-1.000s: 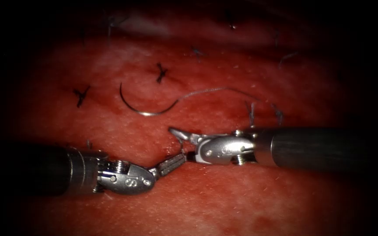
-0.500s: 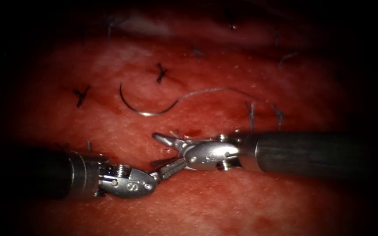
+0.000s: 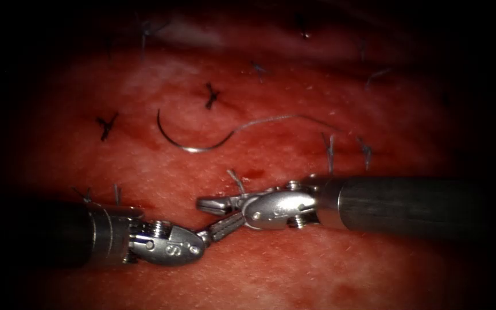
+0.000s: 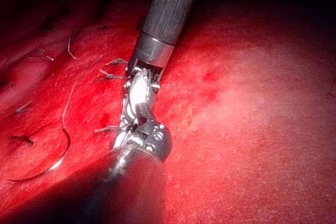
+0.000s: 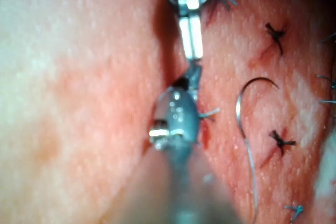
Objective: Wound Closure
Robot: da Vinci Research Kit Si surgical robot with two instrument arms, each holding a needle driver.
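Both end effectors, left (image 3: 220, 225) and right (image 3: 216, 204), hold nothing, jaws closed, tips touching over tissue (image 3: 294, 270); needle (image 3: 188, 140) lies loose above with thread (image 3: 282, 119); tools risk colliding.

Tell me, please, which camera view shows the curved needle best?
The endoscope view: the needle lies free on the tissue, its whole curve visible, thread trailing from one end, held by neither tool. The right wrist view shows it closer, but blurred. The left wrist view shows it more dimly.
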